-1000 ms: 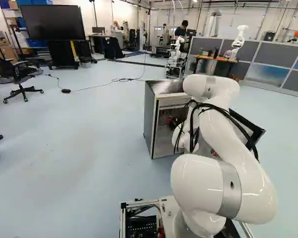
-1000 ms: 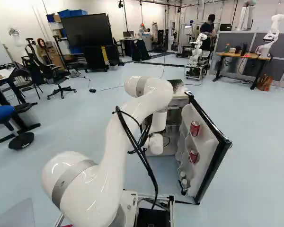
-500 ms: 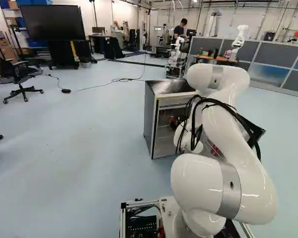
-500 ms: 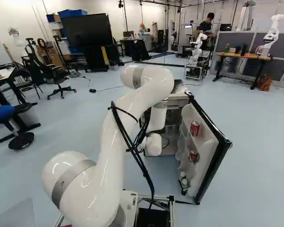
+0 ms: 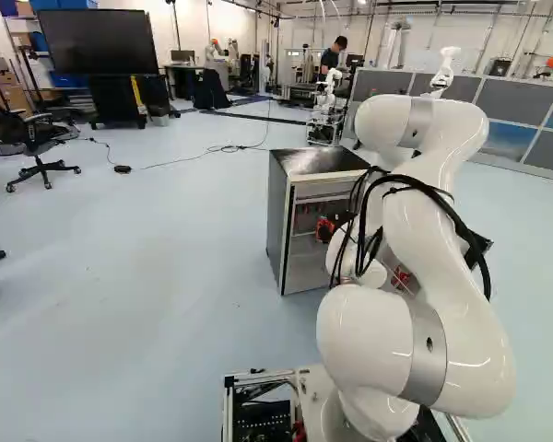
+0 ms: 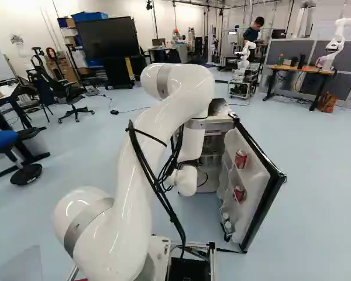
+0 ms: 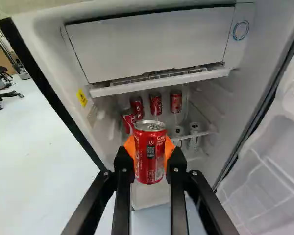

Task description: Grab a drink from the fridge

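Gripper (image 7: 149, 147) closed on a red drink can (image 7: 150, 164), fridge pull-out in hand

Fingers stand a can's width apart, orange pads (image 7: 130, 146) pressing from both sides, can between the tips, roughly upright, label facing the wrist camera. Grip looks centred across the can; can't tell how firm.

Step in hand, as judged: bring the can out of the fridge (image 5: 318, 161). Grab itself looks done, removal probably well along. To do it well: back straight out along the gripper's own line, keep the squeeze steady without denting, keep the can level, no wrist roll until fingers and can are past the opening. Lifting early could knock the freezer box (image 7: 152, 44), which sits ahead of and above the can. Swinging sideways could hit the open door (image 6: 258, 175) standing beside the gripper, with its own upper can (image 6: 240, 159) and lower can (image 6: 239, 194). Arm (image 6: 169, 111) needs room to fold back too.

Task's can: right in the gripper's tips, nearer than the shelf (image 7: 198, 134) and showing no contact with it. Other red cans (image 7: 156, 104) are farther in, ahead of the gripper, behind the held one; leave them. Main risk is a slip or a side bump on the way out.
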Motion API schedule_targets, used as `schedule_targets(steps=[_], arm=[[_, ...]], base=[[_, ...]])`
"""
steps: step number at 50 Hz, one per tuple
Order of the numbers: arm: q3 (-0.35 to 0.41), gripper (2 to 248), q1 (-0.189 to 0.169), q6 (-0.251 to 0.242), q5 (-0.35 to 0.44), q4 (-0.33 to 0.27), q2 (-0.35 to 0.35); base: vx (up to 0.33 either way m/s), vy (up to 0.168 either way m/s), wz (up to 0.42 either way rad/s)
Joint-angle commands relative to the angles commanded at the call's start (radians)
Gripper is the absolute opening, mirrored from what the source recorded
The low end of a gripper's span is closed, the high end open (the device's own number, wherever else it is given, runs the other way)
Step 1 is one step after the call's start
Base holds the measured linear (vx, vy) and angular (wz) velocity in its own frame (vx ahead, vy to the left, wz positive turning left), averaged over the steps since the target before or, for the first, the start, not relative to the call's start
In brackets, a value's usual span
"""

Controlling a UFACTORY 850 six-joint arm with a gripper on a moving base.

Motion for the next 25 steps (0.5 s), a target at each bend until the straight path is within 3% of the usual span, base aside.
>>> schedule_targets(steps=[25], arm=[[0.11,78,-0.01,0.0,0.004,0.0,0.119]], base=[[0.0,0.0,0.0]])
